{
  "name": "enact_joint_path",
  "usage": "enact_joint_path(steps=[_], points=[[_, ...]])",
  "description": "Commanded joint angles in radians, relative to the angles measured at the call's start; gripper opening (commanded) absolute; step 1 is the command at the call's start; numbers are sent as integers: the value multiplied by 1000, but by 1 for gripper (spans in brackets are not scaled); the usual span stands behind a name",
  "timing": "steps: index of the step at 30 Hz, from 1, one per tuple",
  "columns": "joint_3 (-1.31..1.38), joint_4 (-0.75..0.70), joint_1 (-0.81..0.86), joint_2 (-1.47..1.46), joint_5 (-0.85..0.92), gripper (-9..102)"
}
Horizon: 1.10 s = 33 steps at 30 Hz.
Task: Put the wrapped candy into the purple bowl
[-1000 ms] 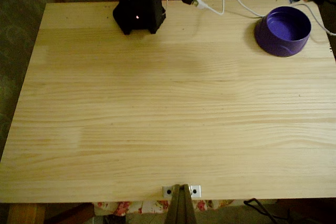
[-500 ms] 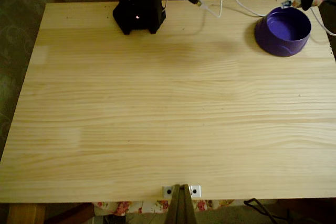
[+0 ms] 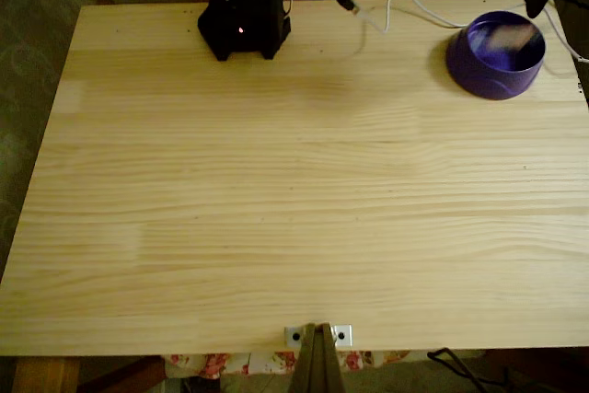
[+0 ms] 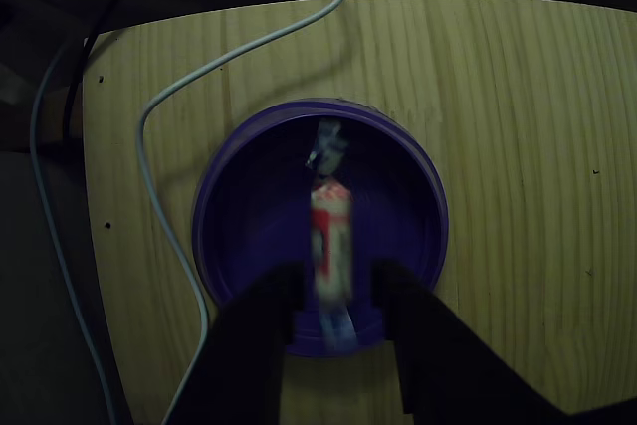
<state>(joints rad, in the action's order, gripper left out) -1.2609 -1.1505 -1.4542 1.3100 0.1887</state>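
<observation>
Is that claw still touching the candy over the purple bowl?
Apart. The other view shows the blurred wrapped candy between the open gripper fingers, gaps both sides.

One purple bowl (image 4: 214, 246), one wrapped candy (image 4: 330, 241), one gripper (image 4: 333, 298), one table (image 3: 276, 209).

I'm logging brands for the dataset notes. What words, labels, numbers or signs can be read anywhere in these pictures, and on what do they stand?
No text can be read.
Wrapped candy: pink-red marks on the white wrapper, too blurred to read as letters.
Purple bowl: no label visible.
Black arm base: a small red light, no lettering.
Metal bracket at the table's near edge: two screw holes, no marking.
</observation>
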Motion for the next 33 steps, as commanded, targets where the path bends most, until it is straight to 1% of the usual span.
enact_joint_path(steps=[1,6,8,9,10,13,14,17,21,24,29,33], points=[[89,-11,-5,32,-6,16],[87,-18,3,48,-3,18],[87,-21,11,57,-3,17],[87,-21,14,61,-2,14],[87,-21,20,69,-2,9],[89,-34,48,103,0,2],[89,-38,61,120,0,0],[78,-52,118,175,-3,0],[-18,-31,247,298,2,0],[-83,-97,360,397,66,0],[-287,-92,574,624,273,0],[-472,-51,727,811,414,0]])
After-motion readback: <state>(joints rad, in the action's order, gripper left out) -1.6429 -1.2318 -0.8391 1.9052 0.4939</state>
